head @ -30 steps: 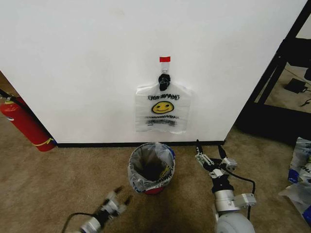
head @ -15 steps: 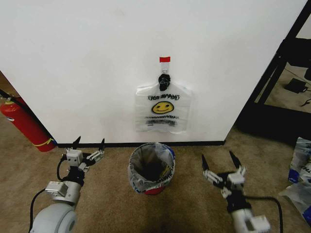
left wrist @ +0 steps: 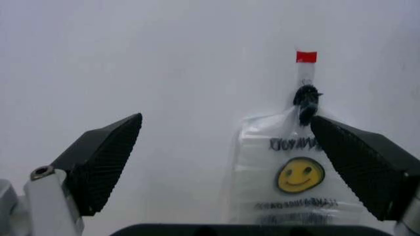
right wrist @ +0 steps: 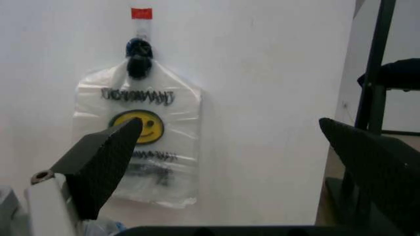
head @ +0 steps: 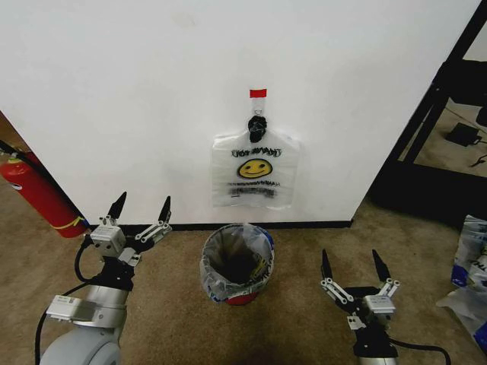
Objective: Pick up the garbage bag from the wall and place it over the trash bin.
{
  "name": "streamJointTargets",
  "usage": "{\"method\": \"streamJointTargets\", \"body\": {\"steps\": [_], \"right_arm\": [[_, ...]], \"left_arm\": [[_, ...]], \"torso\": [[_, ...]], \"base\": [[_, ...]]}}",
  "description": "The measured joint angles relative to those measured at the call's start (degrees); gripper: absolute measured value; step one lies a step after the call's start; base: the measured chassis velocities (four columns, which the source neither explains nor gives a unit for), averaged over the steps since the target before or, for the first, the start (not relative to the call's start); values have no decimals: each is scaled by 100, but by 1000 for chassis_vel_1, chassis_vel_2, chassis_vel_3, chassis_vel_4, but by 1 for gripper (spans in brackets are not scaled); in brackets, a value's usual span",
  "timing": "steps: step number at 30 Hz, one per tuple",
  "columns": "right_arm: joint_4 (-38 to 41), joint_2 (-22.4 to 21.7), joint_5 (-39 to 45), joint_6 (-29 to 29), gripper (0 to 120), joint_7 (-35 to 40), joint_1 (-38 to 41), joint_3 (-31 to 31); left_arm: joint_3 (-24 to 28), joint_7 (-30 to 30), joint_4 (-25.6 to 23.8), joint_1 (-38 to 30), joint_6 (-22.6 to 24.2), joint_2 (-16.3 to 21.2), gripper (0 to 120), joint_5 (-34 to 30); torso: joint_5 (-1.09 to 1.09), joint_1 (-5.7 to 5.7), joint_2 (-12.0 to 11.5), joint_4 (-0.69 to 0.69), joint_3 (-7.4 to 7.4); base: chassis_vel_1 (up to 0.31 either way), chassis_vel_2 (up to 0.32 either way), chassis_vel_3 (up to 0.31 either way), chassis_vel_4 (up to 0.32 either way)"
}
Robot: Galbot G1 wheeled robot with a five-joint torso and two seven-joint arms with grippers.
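thin translucent white plastic garbage bag with yellow smiley (head: 254, 176): hangs flat on white wall (head: 137, 99) from black hook (head: 257, 126), above red trash bin | likely light, limp, slippery; pinch near hook | left tool (head: 140, 207), right tool (head: 354, 268): both spread wide, empty, raised

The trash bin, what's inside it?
The trash bin is already lined with a crinkly plastic bag folded over its rim. Its inside looks dark, so anything at the bottom cannot be made out.
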Motion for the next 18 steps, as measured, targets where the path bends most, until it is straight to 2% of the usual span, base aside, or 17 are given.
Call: {"method": "streamJointTargets", "body": {"steps": [4,18], "right_arm": [[82,119,28,108,100,-181,-91,45],[62,115,87,125,100,-221,-86,50]], "left_arm": [[34,-7,61,109,-116,-34,100,6],[50,-9,107,110,-123,-39,100,31]], "torso": [[0,0,0,0,0],[1,1,-1,0,1]], "base": [[0,0,0,0],[0,0,0,0]]}}
